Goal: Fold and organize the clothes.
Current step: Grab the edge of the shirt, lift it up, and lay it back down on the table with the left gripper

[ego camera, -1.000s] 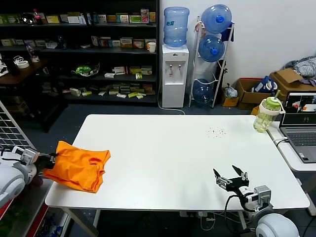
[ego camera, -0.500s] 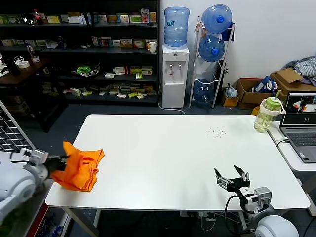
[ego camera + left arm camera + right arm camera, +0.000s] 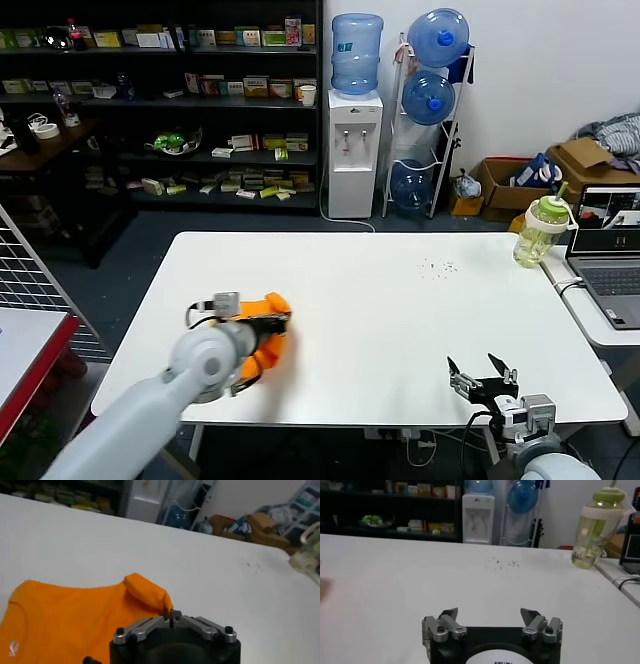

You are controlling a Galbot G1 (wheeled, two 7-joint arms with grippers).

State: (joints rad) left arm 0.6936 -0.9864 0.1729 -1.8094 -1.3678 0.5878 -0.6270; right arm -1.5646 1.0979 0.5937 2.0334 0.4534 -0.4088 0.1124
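You have one orange T-shirt bunched on the white table, near its front left edge, pinched in the closed left gripper. Across the table, the right gripper hovers, spread wide, empty. Behind the table: four water bottles, one dispenser, dark shelving.

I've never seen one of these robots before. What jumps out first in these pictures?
The bright orange T-shirt on the white table, bunched up near the table's front left part. The left gripper has its fingers shut on a fold of that shirt. The right gripper hovers open over the front right edge, and a green-lidded bottle stands at the far right corner.
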